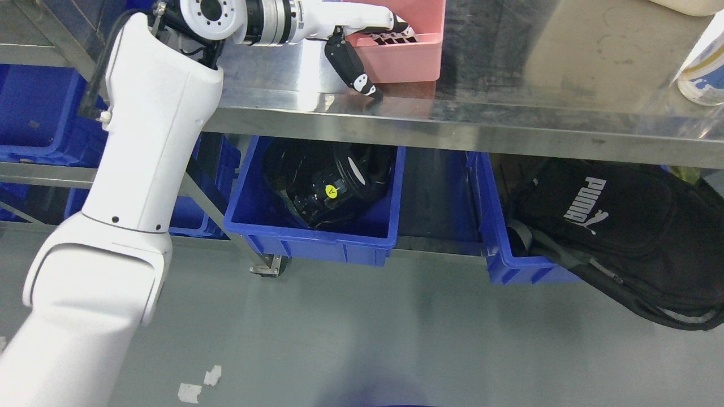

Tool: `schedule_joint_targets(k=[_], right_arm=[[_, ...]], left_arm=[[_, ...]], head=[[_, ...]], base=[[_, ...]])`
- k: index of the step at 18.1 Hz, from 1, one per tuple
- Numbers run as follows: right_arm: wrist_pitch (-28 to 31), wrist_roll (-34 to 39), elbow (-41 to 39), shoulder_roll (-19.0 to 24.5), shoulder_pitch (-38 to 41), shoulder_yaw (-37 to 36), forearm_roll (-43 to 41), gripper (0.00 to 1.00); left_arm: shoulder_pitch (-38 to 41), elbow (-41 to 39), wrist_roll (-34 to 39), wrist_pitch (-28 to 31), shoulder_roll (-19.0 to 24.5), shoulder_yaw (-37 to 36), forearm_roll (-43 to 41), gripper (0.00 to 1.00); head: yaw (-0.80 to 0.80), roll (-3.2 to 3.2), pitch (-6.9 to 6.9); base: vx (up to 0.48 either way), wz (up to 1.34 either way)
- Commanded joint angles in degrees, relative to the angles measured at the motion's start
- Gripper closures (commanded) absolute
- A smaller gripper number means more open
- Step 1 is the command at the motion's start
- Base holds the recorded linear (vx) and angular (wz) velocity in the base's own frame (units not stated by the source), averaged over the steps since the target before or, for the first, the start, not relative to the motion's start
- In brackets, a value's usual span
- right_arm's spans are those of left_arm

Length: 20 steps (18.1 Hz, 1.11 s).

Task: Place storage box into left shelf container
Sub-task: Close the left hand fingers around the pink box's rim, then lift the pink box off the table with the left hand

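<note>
A pink storage box (416, 59) stands on the steel table top (452, 121) at the upper middle of the head view. My left arm rises from the lower left and reaches across the table to it. My left hand (370, 53) is on the box's front left corner. Its fingers (390, 35) hook over the rim into the box, and the black thumb (353, 68) lies outside against the front wall, with its tip on the table. Blue shelf containers (34, 113) sit on the rack at the far left. My right arm does not show.
Under the table a blue bin (311, 240) holds a black device (328, 189) with a yellow sticker. Another blue bin (500, 254) at the right holds a black bag (616, 237) that spills onto the grey floor. A white container (701, 70) stands at the table's right end.
</note>
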Motion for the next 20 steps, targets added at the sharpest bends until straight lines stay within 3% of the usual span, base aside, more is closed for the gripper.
schedule_joint_targets(k=[1, 3, 5, 9, 13, 20], right_arm=[[0.0, 0.3, -1.0, -1.0, -0.3, 0.0, -1.2, 0.00], [0.0, 0.2, -1.0, -1.0, -0.3, 0.0, -1.2, 0.00], [-0.1, 0.3, -1.0, -1.0, -0.3, 0.0, -1.2, 0.00], [0.0, 0.2, -1.0, -1.0, -0.3, 0.0, -1.2, 0.00], [0.0, 0.2, -1.0, -1.0, -0.3, 0.0, -1.2, 0.00], [0.0, 0.3, -1.0, -1.0, -0.3, 0.0, -1.2, 0.00]], left_arm=[[-0.5, 7.1, -3.6, -1.2, -2.6, 3.0, -1.1, 0.60], [-0.5, 8.1, -4.7, -5.0, -2.6, 7.8, -1.0, 0.88], [-0.3, 9.1, -5.4, -8.1, -2.6, 12.6, -0.4, 1.00], [2.2, 9.9, -5.7, -6.1, -2.6, 21.4, 9.7, 1.00], [4.1, 9.8, -5.5, -0.2, -2.6, 22.7, 29.5, 1.00], [4.7, 8.5, -5.3, 5.9, -2.6, 27.9, 49.5, 1.00]], head=[[0.00, 0.00, 0.00], [0.00, 0.00, 0.00], [0.00, 0.00, 0.00], [0.00, 0.00, 0.00], [0.00, 0.00, 0.00], [0.00, 0.00, 0.00]], base=[[0.005, 0.06], [0.002, 0.03], [0.000, 0.00], [0.000, 0.00], [0.001, 0.01], [0.005, 0.03]])
